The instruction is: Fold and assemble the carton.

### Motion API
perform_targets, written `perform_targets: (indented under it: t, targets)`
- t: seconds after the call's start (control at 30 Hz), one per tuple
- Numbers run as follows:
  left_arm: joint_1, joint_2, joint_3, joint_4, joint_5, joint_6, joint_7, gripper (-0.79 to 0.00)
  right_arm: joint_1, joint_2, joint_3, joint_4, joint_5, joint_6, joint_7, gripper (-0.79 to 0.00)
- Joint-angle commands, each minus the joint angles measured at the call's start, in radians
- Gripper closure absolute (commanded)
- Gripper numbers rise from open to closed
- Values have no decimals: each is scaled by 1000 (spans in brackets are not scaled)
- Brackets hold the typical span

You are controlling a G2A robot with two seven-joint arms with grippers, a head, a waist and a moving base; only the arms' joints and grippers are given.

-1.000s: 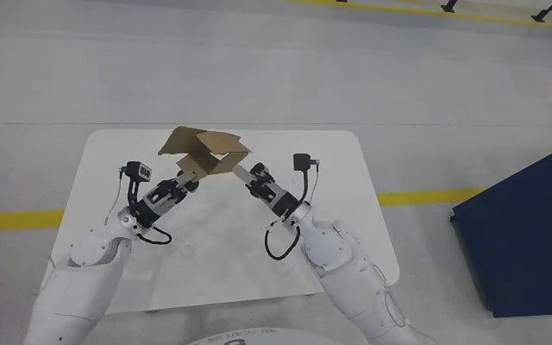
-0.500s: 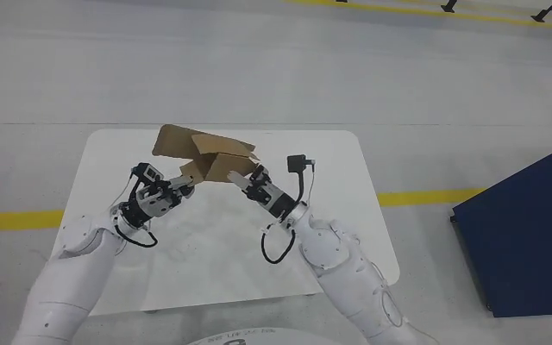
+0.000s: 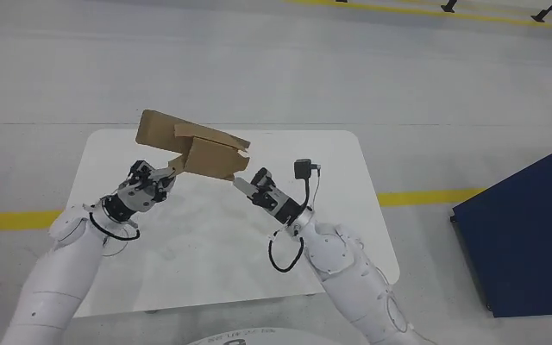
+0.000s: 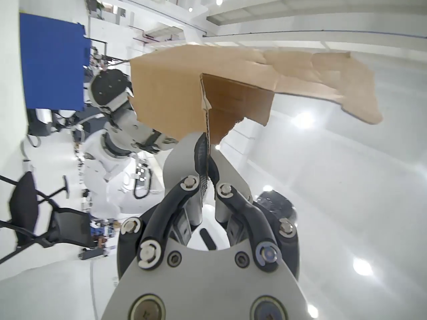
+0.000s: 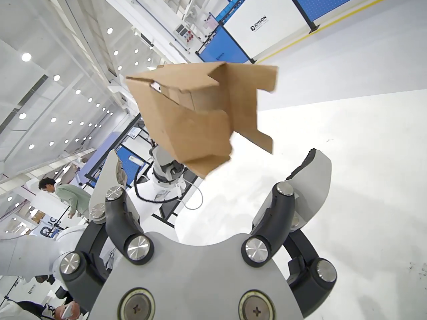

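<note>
Cardboard carton (image 3: pixel 194 147) hangs over the table (image 3: pixel 328 155), the left gripper (image 4: pixel 205 161) clamped on a bottom flap; the right gripper (image 3: pixel 246 179), jaws apart, looks free to fold.

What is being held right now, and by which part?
The left gripper holds the brown cardboard carton, jaws shut on a flap's edge. The right gripper is open, holding nothing.

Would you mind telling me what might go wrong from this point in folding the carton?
1. The carton hangs above the table from the left gripper alone, pinched on one thin edge; it may slip, swing or tear there.
2. The right gripper is open beside the carton's lower corner; closing in, it might shove or crumple a loose flap instead of gripping it.
</note>
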Motion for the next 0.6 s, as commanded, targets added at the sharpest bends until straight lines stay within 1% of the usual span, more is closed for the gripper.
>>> perform_targets:
  t: [0.0, 0.07, 0.17, 0.23, 0.37, 0.57]
  targets:
    - [-17, 2, 0, 32, -45, 97, -79, 0, 0, 1, 12, 2, 20, 8, 6, -785]
    - [-36, 5, 7, 62, -71, 186, -162, 0, 15, 1, 21, 5, 54, 39, 22, -785]
    - [-52, 10, 49, 74, -122, 193, -162, 0, 37, 0, 25, 12, 101, 69, 56, -785]
    - [-63, 21, 69, 85, -122, 191, -164, 0, 41, 1, 25, 12, 112, 75, 68, -782]
    - [-85, 38, 132, 100, -109, 184, -171, 0, 45, 1, 25, 12, 114, 85, 80, -779]
    - [-124, 59, 220, 130, -157, 169, -186, 0, 63, -1, 9, 16, 109, 115, 92, -767]
